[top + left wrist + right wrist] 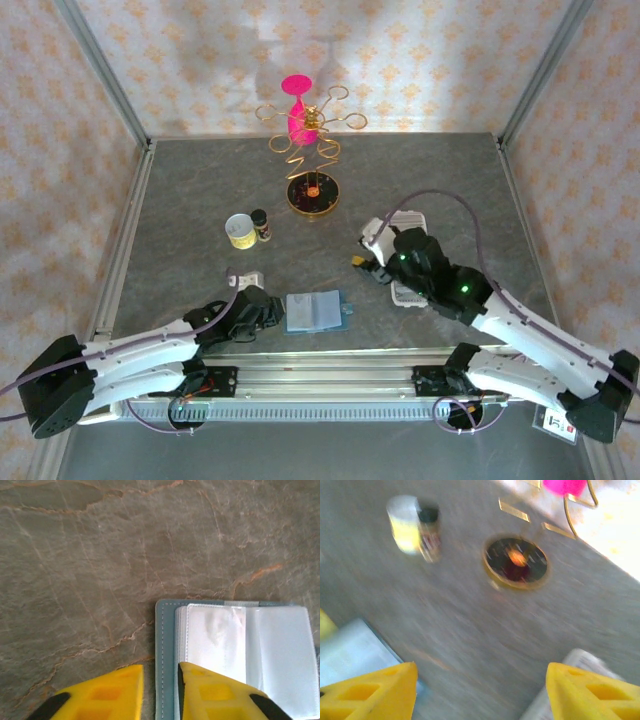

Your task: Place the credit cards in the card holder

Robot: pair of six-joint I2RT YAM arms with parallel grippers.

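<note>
A whitish ridged tray lies at right and is largely covered by my right arm; a corner of it shows by my right finger. My right gripper hovers open over bare table, with nothing between its yellow fingers. That view is motion-blurred. My left gripper stands slightly open astride the left edge of the card holder, an opened teal wallet with clear sleeves. One finger is over the sleeves, the other over the table. The credit cards are out of view.
At the back stands a gold wire stand with a pink top on a round dark base. A yellow-white cup and a small dark bottle sit mid-table. A small white object lies by my left arm.
</note>
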